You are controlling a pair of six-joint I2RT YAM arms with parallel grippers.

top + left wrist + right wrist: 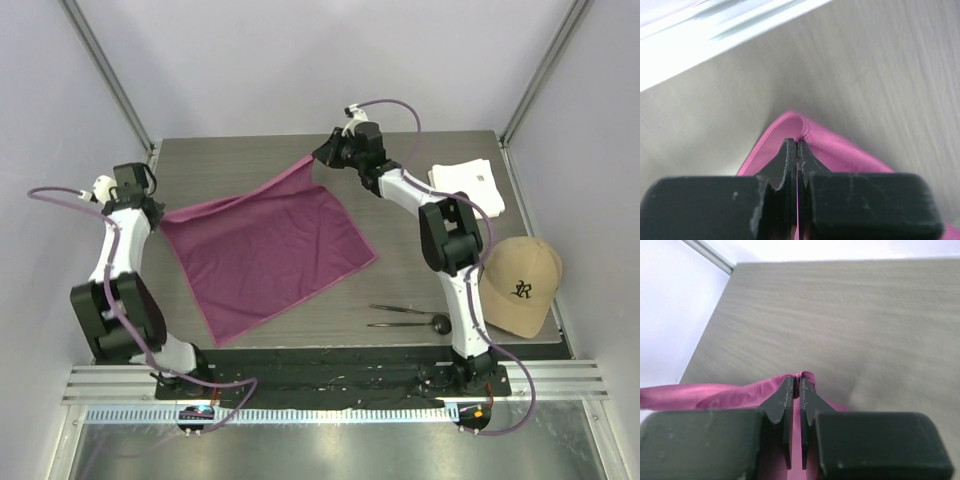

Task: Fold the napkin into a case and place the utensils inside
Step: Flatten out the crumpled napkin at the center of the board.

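Two pinched corners: the napkin [265, 250] is held at two of its corners, one in each gripper; the rest lies spread open in a single layer on the table [420, 275].
Left gripper [796, 142]: jaws closed tight on a napkin corner. The hem bulges out just past the fingertips, and the cloth runs back beneath the fingers, mostly on their right side.
Right gripper [796, 379]: jaws pressed almost together, clamping the far corner. A small fold of cloth shows just ahead of the tips, and a raised edge trails off to the left of the fingers.
Edge between the grippers: it runs in a fairly straight line from one pair of fingers to the other and is lifted off the table at the right gripper's end.
Utensils [400, 309]: two thin dark pieces lie side by side on the table, off the napkin and well apart from both sets of fingers, near the right arm's base.
Spoon [440, 322]: this is the nearer piece, and its round black head is at the right end.
White cloth [470, 185]: it lies folded on the table to the right of the right gripper's fingers, not touching them.
Cap [520, 285]: it is tan with a dark emblem and sits at the table's right edge, far from both grippers.
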